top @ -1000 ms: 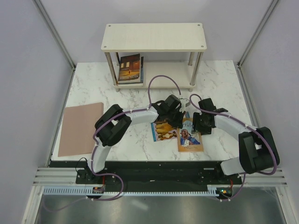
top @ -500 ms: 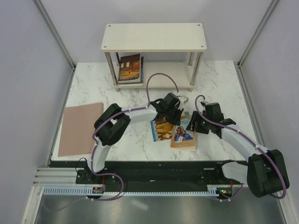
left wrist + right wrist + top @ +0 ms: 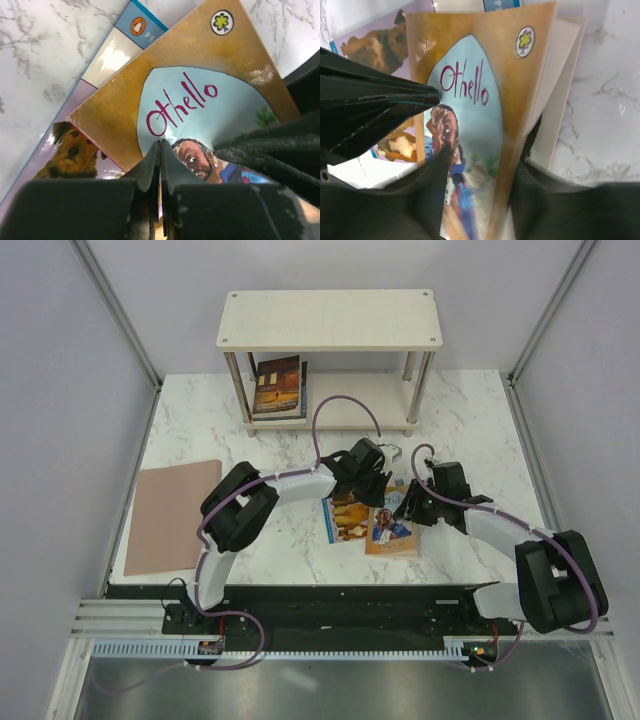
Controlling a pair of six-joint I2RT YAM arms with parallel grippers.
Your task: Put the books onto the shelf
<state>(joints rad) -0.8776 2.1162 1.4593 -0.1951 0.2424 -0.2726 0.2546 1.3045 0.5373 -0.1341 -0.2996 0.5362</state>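
Left pincer (image 3: 160, 147): clenched, its black fingers flat together, tips down on the glossy cover of the Othello book (image 3: 470, 100).
Right pincer (image 3: 480, 165): fingers stand apart at that same book's right edge; I cannot tell whether they squeeze it.
Othello book: thin paperback with a tan border, an arched pale blue panel with a portrait, and a clover badge in one corner. It lies on the surface (image 3: 200, 430) in front of the shelf (image 3: 330, 320), and its cover bows upward.
Dog book (image 3: 70, 150): lilac cover with a brown dog, a cream band and a blue strip with a penguin badge. It lies flat, partly under the Othello book.
Shelf: cream wooden boards on silver metal posts; a dark book (image 3: 278, 387) sits at the left end of the lower board.
Surface: white marble pattern with grey veins.
Sheet (image 3: 170, 515): plain, flat, pinkish brown, well to the left.
Change: since a second ago the Othello book has slid left and turned, the right pincer has closed in on the left one, and I see the left arm barely moved.
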